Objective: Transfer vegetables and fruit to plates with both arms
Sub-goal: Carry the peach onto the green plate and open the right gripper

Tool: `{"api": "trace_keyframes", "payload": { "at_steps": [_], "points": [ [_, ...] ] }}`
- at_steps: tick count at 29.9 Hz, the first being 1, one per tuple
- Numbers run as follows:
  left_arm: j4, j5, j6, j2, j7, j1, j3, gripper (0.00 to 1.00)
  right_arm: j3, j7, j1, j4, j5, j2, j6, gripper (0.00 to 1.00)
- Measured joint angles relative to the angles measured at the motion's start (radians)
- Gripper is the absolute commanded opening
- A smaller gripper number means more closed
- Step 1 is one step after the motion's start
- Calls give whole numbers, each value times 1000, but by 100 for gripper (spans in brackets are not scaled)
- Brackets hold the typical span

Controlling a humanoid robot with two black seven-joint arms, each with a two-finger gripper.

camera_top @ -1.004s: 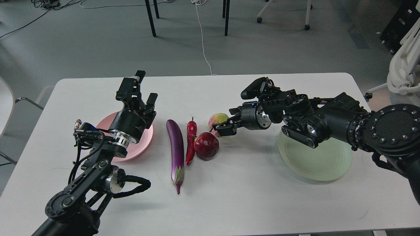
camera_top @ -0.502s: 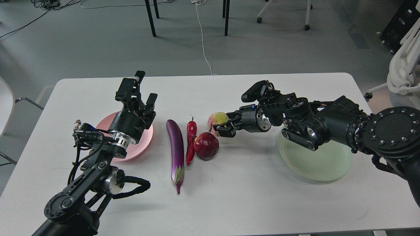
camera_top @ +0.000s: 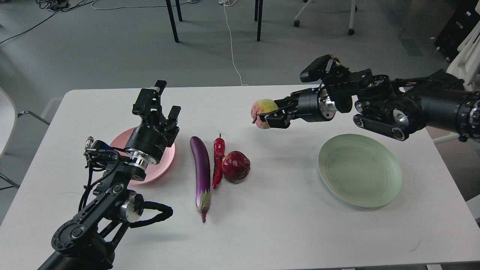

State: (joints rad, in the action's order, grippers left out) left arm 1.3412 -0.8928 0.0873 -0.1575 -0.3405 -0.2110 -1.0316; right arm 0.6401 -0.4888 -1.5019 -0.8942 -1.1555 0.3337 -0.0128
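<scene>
No readable text anywhere; small white mark on L wrist housing, too small to make out.

Diff vs 0.5 s ago: R arm has come up and back to the right, peach (camera_top: 264, 111) with it. It was on the table (camera_top: 285, 225) just behind the pomegranate (camera_top: 236, 165), now it's in the air, clear of the surface, over the far-centre area. Green plate (camera_top: 360, 170) was partly covered by my R forearm, now fully visible, nothing on it. L arm hasn't moved. Eggplant (camera_top: 201, 170), chili (camera_top: 218, 162), pomegranate same spots.

R gripper (camera_top: 267, 117): fingers closed onto the peach from its right side, gap about the fruit's width, peach sticks out left of the tips. Peach is up-left of the green plate, well apart from it.

L gripper (camera_top: 162, 101): pointing up and away, fingers spread apart, holding nothing, hanging over the far edge of the pink plate (camera_top: 159, 167). Wrist blocks most of that plate; can't tell what's on the hidden part, visible part is bare.

Table layout, centre: eggplant lying lengthwise, cap toward me. Chili just right of it, stem away from me, side by side, looks touching near the lower end. Pomegranate touching chili's right side. Pink plate left of the eggplant, green plate well to the right.
</scene>
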Motion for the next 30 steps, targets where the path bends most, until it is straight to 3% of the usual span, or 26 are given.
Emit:
{"api": "trace_keyframes", "payload": {
  "at_steps": [10, 20, 22, 27, 30],
  "points": [
    [7, 0, -1, 7, 0, 0, 4, 98, 39, 0, 10, -171, -270, 384, -1, 52],
    [14, 0, -1, 11, 0, 1, 4, 98, 51, 0, 125, -133, -312, 440, -1, 53],
    [16, 0, -1, 10, 0, 1, 4, 98, 50, 0, 141, -114, -312, 429, -1, 59],
    [16, 0, 0, 10, 0, 1, 5, 98, 40, 0, 149, -101, -310, 410, 4, 88],
    [16, 0, -1, 11, 0, 2, 5, 98, 35, 0, 149, -98, -310, 400, 10, 95]
  ]
}}
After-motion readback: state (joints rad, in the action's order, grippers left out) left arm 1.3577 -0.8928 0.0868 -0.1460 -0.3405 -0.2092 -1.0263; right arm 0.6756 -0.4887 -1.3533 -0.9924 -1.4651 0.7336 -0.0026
